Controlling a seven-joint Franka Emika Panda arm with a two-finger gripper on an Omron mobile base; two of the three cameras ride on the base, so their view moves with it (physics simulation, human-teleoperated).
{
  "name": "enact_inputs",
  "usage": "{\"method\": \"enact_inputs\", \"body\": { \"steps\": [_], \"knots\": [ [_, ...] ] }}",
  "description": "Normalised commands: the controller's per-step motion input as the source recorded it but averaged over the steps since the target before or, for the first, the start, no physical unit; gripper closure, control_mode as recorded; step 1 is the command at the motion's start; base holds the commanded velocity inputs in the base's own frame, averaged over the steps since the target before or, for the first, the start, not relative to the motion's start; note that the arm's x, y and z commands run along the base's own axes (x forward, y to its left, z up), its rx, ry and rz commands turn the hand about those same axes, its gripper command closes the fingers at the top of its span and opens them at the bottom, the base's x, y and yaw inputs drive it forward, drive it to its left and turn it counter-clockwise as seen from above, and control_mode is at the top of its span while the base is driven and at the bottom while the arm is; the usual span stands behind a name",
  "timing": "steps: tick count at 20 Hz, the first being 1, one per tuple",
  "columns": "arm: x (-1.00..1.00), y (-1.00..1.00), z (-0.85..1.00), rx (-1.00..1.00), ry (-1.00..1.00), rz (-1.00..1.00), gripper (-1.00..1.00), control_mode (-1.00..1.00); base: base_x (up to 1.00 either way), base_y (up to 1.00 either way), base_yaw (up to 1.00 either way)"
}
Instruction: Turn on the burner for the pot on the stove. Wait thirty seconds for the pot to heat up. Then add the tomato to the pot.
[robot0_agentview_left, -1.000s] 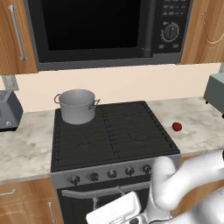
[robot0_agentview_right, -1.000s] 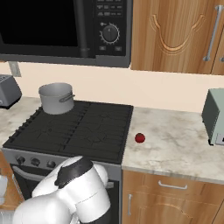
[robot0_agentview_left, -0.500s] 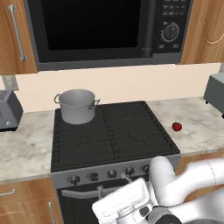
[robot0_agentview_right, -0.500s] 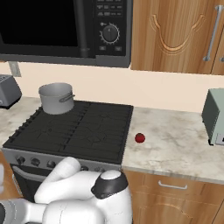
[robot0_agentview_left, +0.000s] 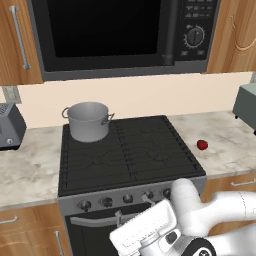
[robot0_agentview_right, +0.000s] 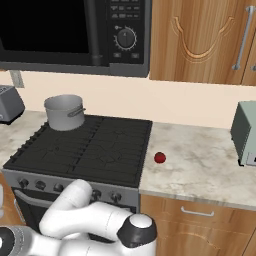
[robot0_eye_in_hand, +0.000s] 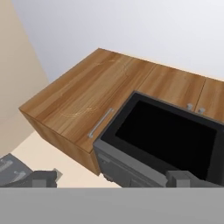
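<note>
The grey pot (robot0_agentview_left: 88, 120) (robot0_agentview_right: 64, 111) stands lidless on the back left burner of the black stove (robot0_agentview_left: 127, 157) (robot0_agentview_right: 87, 150). Round black knobs (robot0_agentview_left: 106, 201) line the stove's silver front strip. On the counter right of the stove lies the small red tomato (robot0_agentview_left: 202, 145) (robot0_agentview_right: 160, 157). My gripper (robot0_agentview_left: 132, 207) is low in front of the oven door, just below the knob strip and pointing upward. In the hand view the gripper (robot0_eye_in_hand: 113, 179) is open, its fingertips (robot0_eye_in_hand: 41, 179) far apart with nothing between them, facing the microwave (robot0_eye_in_hand: 166, 140).
The black microwave (robot0_agentview_left: 125, 35) hangs above the stove between wooden cabinets (robot0_agentview_right: 200, 40). A grey toaster (robot0_agentview_left: 9, 127) sits on the left counter and a grey-green appliance (robot0_agentview_right: 245, 132) on the right. My white arm (robot0_agentview_right: 90, 220) fills the space before the oven.
The arm has folded lower in front of the oven and the hand has shifted slightly right and up toward the knob strip. The gripper stays open. Pot and tomato have not moved.
</note>
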Motion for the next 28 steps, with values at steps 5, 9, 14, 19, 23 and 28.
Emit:
{"method": "enact_inputs", "body": {
  "steps": [5,9,14,19,23,28],
  "knots": [
    [0.0,0.0,0.0,0.0,0.0,0.0,-1.0,-1.0,0.0,0.0,0.0],
    [0.0,0.0,0.0,0.0,0.0,0.0,-1.0,-1.0,0.0,0.0,0.0],
    [0.0,0.0,0.0,0.0,0.0,0.0,-1.0,-1.0,0.0,0.0,0.0],
    [0.0,0.0,0.0,0.0,0.0,0.0,-1.0,-1.0,0.0,0.0,0.0],
    [0.0,0.0,0.0,0.0,0.0,0.0,-1.0,-1.0,0.0,0.0,0.0],
    [0.0,0.0,0.0,0.0,0.0,0.0,-1.0,-1.0,0.0,0.0,0.0]
  ]
}}
